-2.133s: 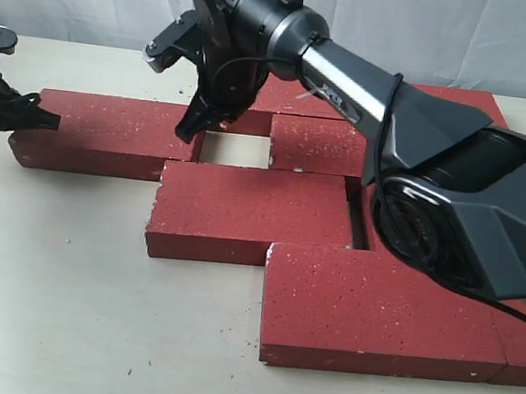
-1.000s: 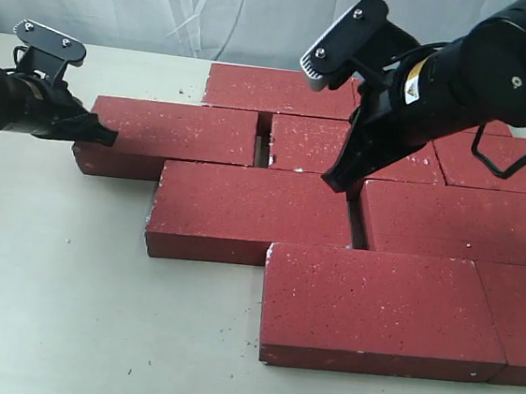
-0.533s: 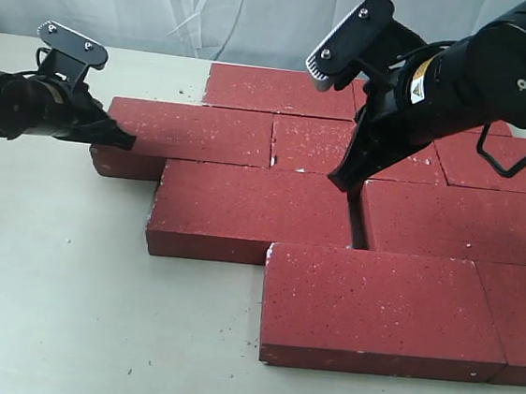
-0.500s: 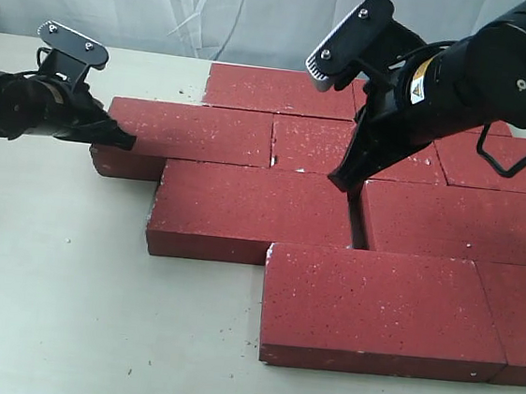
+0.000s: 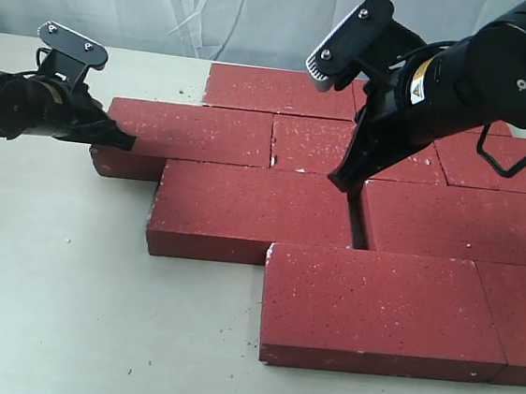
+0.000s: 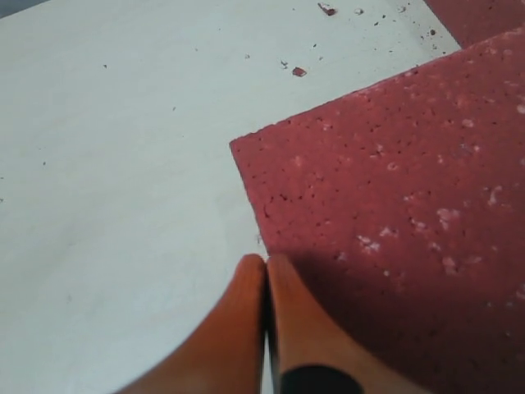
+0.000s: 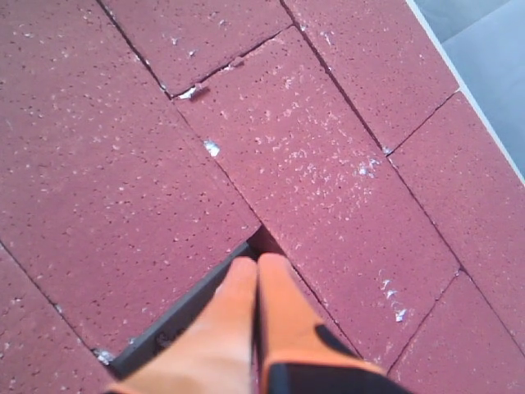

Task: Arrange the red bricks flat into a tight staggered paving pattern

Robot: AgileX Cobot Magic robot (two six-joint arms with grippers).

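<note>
Judging by their thick, grainy bodies and chipped pale edges, the red bricks (image 5: 364,306) look heavy, rigid and rough. They are unlikely to slip but too wide to pinch across, so pushing on an end face seems the sensible hold. They lie flat in staggered rows on the pale surface (image 5: 47,278), with one narrow gap (image 5: 357,229) open in the second row from the front. The left pincer (image 5: 123,139), tips pressed together, rests at the outer end of the leftmost brick (image 5: 190,133), seemingly touching it. The right pincer (image 5: 342,180), likewise pressed together and empty, points into that gap.
</note>
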